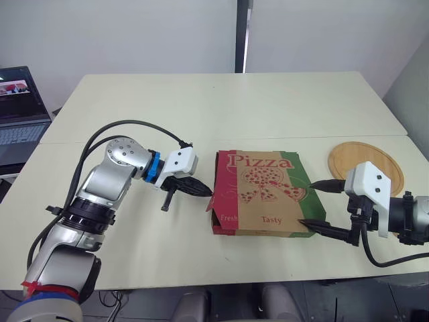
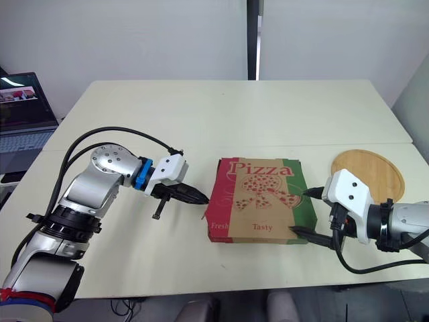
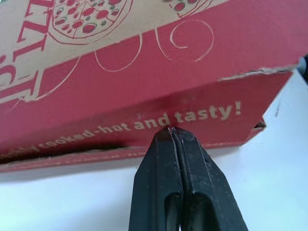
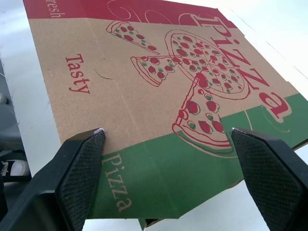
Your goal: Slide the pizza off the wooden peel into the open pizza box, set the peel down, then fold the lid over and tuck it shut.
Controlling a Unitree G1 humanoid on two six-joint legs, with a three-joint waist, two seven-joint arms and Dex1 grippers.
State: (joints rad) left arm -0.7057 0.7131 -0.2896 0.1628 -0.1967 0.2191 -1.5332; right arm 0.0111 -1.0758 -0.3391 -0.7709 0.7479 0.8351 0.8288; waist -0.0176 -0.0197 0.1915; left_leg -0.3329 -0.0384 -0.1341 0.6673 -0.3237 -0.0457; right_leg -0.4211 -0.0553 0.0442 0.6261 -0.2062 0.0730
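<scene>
At about 10 o'clock from the middle of the desk [image 1: 201,107], just off its edge, we see an open laptop [image 1: 20,111] with a lit screen. The left arm reaches in from 8 o'clock. The left claw [image 1: 206,194] has its two black fingers pressed together, and their tips touch the red side wall of the pizza box [image 1: 261,191] at the box's 9 o'clock side. In the left wrist view the tips meet the wall right under the printed words "and tasty", and a thin dark slit runs beneath the lid's side flap.

The pizza box lies flat on the desk toward 6 o'clock, lid down, with the "Pizza" print facing up. The right claw [image 1: 307,204] stands with its fingers wide apart at the box's 3 o'clock edge. One tip is over the green strip near the far part of that edge, the other by the near corner. The wooden peel [image 1: 365,157] lies flat and bare on the desk at about 2 o'clock from the box, apart from it and just behind the right claw.
</scene>
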